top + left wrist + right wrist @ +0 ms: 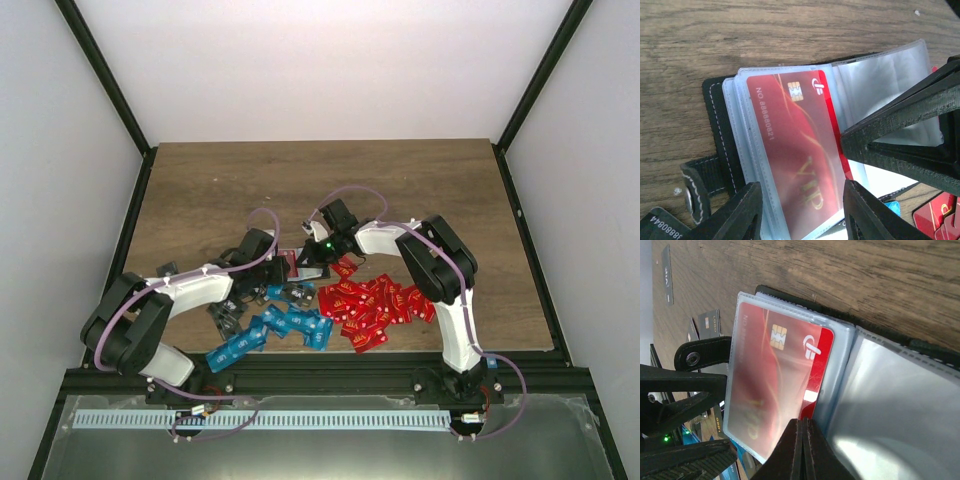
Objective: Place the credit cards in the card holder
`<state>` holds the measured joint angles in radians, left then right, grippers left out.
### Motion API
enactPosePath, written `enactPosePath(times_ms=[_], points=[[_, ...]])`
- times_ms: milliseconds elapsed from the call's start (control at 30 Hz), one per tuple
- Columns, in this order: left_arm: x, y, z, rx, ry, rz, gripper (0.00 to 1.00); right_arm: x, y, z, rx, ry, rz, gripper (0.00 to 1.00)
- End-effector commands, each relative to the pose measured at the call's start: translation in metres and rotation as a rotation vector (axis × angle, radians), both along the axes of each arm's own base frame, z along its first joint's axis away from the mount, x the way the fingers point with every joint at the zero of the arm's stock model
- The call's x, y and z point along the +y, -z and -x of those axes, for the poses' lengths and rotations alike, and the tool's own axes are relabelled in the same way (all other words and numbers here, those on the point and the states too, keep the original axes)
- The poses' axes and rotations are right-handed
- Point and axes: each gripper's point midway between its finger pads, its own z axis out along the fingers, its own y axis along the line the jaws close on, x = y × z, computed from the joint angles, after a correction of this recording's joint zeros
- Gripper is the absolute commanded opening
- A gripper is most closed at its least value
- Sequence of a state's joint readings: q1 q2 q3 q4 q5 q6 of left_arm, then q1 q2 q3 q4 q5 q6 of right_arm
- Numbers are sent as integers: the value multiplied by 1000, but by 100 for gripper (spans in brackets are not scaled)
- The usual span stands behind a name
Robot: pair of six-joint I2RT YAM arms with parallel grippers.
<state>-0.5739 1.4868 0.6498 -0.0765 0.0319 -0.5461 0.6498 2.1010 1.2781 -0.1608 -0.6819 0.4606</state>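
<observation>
Just ahead of the closed right gripper (803,422), at its tips: red credit card (775,375), mostly inside the card holder (890,405) sleeve. Astride that sleeve, left gripper (802,200), parted, possibly pinching it; cannot tell.

left end effector (801,186): jaws apart | right end effector (802,427): jaws closed

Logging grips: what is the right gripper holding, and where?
The right gripper seems to pinch the red card by its bare edge, outside the clear sleeve.
</observation>
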Motion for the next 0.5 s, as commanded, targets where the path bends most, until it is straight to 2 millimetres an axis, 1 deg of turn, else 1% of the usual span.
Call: enactPosePath(times_ms=[0, 267, 467], points=[[-8, -6, -9, -19, 7, 26, 46, 0, 15, 8, 28, -16, 18, 1], [-16, -7, -11, -21, 27, 57, 46, 0, 15, 9, 33, -18, 15, 1], [-21, -14, -10, -37, 30, 73, 46, 0, 14, 9, 33, -19, 10, 1]])
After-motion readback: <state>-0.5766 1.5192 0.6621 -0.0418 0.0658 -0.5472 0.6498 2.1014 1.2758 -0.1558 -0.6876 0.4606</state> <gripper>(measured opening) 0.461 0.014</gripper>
